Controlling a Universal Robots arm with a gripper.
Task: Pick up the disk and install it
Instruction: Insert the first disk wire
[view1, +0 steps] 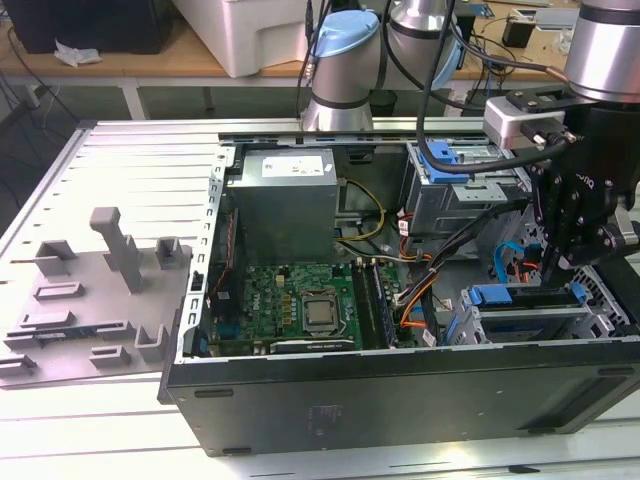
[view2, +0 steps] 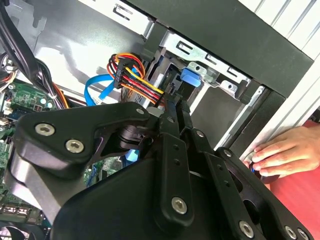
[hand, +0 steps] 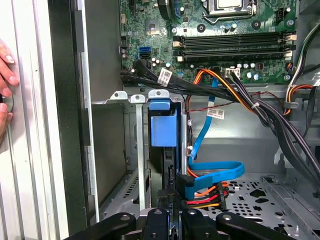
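Observation:
The disk sits edge-on in a slot of the lower drive cage at the exterior view's right, showing as a blue strip. In the first wrist view its blue carrier end stands between the cage's metal rails; it also shows as a blue tab in the second wrist view. My gripper hangs over the far end of that cage. Its black fingers lie close together, shut, with the tips at the disk's rear end beside the cable plugs. I cannot tell whether they touch it.
The open computer case holds a motherboard, a power supply and an upper cage with a blue bracket. Orange, red and blue cables crowd the fingers. A person's hand rests outside the case. A grey fixture tray lies at the exterior view's left.

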